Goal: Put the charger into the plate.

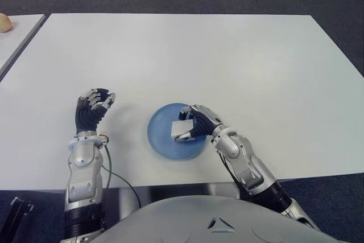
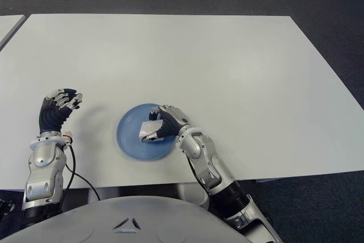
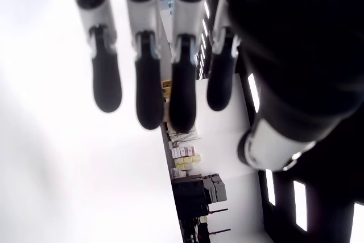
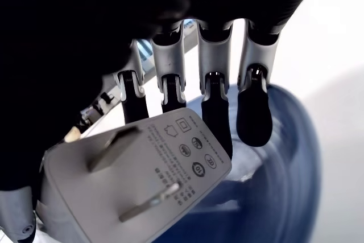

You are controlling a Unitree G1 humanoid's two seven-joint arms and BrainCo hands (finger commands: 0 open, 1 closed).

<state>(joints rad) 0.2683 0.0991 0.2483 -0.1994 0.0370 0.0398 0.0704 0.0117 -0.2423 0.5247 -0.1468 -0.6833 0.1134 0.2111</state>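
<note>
A white charger [image 1: 181, 128] with two flat prongs [image 4: 136, 169] is held in my right hand [image 1: 193, 124] over the blue plate [image 1: 161, 140] near the table's front edge. The fingers [image 4: 216, 112] curl round the charger's body, and the plate's blue rim [image 4: 290, 157] shows just beyond them in the right wrist view. Whether the charger touches the plate I cannot tell. My left hand [image 1: 94, 106] shows to the left of the plate, raised, with fingers [image 3: 149, 83] relaxed and holding nothing.
The white table [image 1: 199, 55] stretches wide behind the plate. A second white table's corner [image 1: 17, 32] lies at the far left with a small pale object [image 1: 4, 23] on it. A thin cable [image 1: 114, 174] hangs by my left forearm.
</note>
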